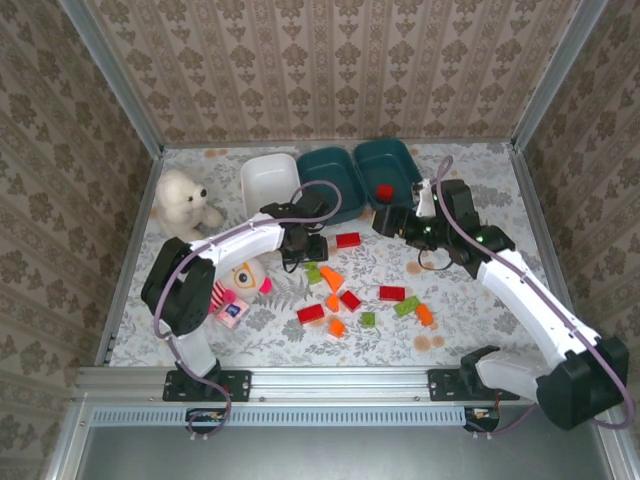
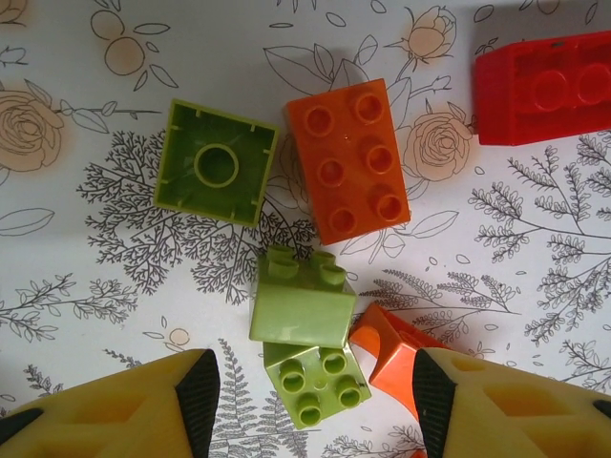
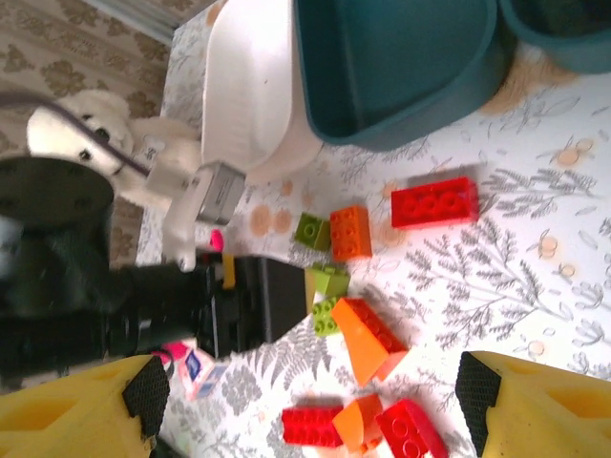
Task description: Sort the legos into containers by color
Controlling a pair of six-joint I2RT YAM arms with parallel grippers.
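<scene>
Left gripper (image 2: pixel 315 410) hovers low over the bricks, jaws open, pads (image 2: pixel 200 401) standing clear on both sides and gripping nothing. Between them are two green bricks (image 2: pixel 304 320), one tipped on top of the other, with an orange wedge (image 2: pixel 391 355) touching them on the right. Just beyond lies a third green (image 2: pixel 217 164), hollow side up, an orange brick (image 2: pixel 348 162) beside it, and a red brick (image 2: pixel 544 86) off in the corner. Right gripper (image 3: pixel 310 405) is spread wide and empty. From above it sits just beside the right teal tray (image 1: pixel 395 160), and one red (image 1: pixel 383 190) lies in that tray. Counting the loose ones from above: four reds (image 1: pixel 392 293), four oranges (image 1: pixel 425 314) and four greens (image 1: pixel 406 306) in sight on the table. Three trays line the far edge: a white tray (image 1: pixel 268 178), a middle teal tray (image 1: pixel 330 168), then the right one. One bear (image 1: pixel 183 203) and one doll (image 1: pixel 235 290) sit at the left.
</scene>
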